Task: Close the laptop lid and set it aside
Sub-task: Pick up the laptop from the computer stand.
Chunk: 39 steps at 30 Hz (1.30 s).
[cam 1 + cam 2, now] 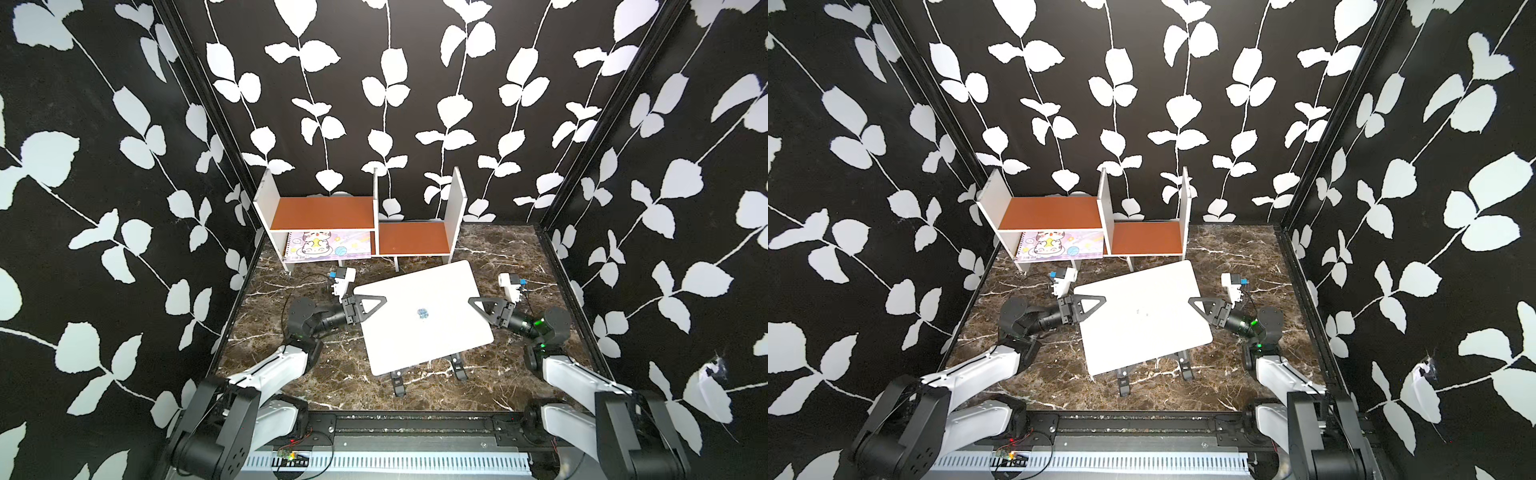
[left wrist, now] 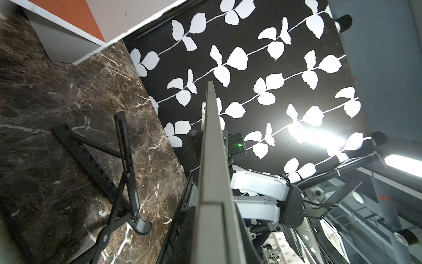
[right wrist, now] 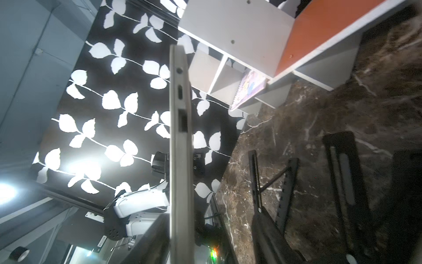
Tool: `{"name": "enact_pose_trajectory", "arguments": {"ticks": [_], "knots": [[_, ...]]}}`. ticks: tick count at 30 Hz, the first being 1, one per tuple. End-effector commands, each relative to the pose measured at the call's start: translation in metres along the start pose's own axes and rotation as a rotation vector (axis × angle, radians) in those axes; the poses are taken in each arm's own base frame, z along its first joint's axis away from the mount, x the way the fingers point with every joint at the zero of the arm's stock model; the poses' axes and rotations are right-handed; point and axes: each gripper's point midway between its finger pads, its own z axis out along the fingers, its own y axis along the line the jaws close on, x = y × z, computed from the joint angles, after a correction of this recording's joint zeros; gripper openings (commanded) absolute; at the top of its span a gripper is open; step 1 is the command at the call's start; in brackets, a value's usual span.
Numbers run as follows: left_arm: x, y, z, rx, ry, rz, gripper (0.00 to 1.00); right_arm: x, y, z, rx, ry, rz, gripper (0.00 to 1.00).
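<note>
1. The lid part looks done. The laptop lid (image 1: 1142,316) is seen flat down on the base, and no gap is spotted along the edge in either wrist view, so the laptop (image 1: 419,316) can be counted as closed.
2. The laptop is held up in the air between the two tools, a bit tilted. It is clear of the black folding stand (image 1: 399,380), which sits on the tabletop right underneath.
3. The left tool (image 1: 373,306) is clamped tight on one side edge of the laptop. The right tool (image 1: 483,308) is still open and closing on the opposite edge, with one finger over the lid in both top views.
4. What's left, as far as can be judged, is the "set aside" half. No drop-off spot is reached yet.
5. Surface: a dark brown marble-look tabletop (image 1: 507,249) with white veins. It looks smooth, so a bit of sliding on set-down is probably to be expected.
6. Room: past the tools, a white shelf unit (image 1: 328,212) with orange boards is parked against the back wall, with a cartoon-cat notebook (image 1: 324,245) tucked in its lower slot. Everything is boxed in by black walls with white leaf print, and bright lamps are caught overhead in the wrist views.
</note>
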Motion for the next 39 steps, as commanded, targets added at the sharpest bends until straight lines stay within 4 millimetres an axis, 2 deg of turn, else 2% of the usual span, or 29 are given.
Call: {"name": "enact_pose_trajectory", "arguments": {"ticks": [1, 5, 8, 17, 20, 24, 25, 28, 30, 33, 35, 39], "knots": [[-0.013, -0.065, 0.001, 0.176, 0.022, 0.192, 0.00, -0.011, 0.045, 0.008, -0.132, 0.034, -0.083, 0.48], [-0.018, -0.066, 0.000, 0.172, 0.037, 0.196, 0.00, -0.019, 0.055, 0.013, -0.150, 0.043, -0.103, 0.41], [-0.023, -0.058, 0.000, 0.146, 0.036, 0.178, 0.00, -0.020, 0.060, 0.014, -0.159, 0.050, -0.116, 0.39], [-0.027, -0.041, 0.004, 0.125, 0.050, 0.124, 0.00, -0.009, 0.067, 0.024, -0.188, 0.103, -0.125, 0.28], [-0.028, -0.037, 0.005, 0.118, 0.049, 0.111, 0.00, -0.004, 0.069, 0.026, -0.196, 0.116, -0.127, 0.19], [-0.029, -0.034, 0.005, 0.112, 0.042, 0.102, 0.00, -0.001, 0.069, 0.027, -0.199, 0.122, -0.118, 0.00], [-0.030, -0.033, 0.005, 0.108, 0.033, 0.096, 0.04, -0.001, 0.069, 0.026, -0.199, 0.113, -0.112, 0.00], [-0.038, -0.028, -0.003, 0.078, -0.031, 0.094, 0.35, -0.002, 0.070, 0.021, -0.196, 0.074, -0.096, 0.00], [-0.047, -0.019, -0.016, 0.022, -0.112, 0.096, 0.50, -0.005, 0.072, 0.015, -0.193, 0.031, -0.092, 0.00], [-0.059, -0.004, -0.043, -0.094, -0.263, 0.107, 0.63, -0.012, 0.077, 0.003, -0.192, -0.044, -0.080, 0.00], [-0.065, 0.003, -0.062, -0.167, -0.369, 0.118, 0.69, -0.017, 0.081, -0.004, -0.196, -0.097, -0.064, 0.00], [-0.066, -0.003, -0.090, -0.242, -0.548, 0.175, 0.77, -0.021, 0.098, -0.014, -0.238, -0.174, -0.046, 0.00]]}}
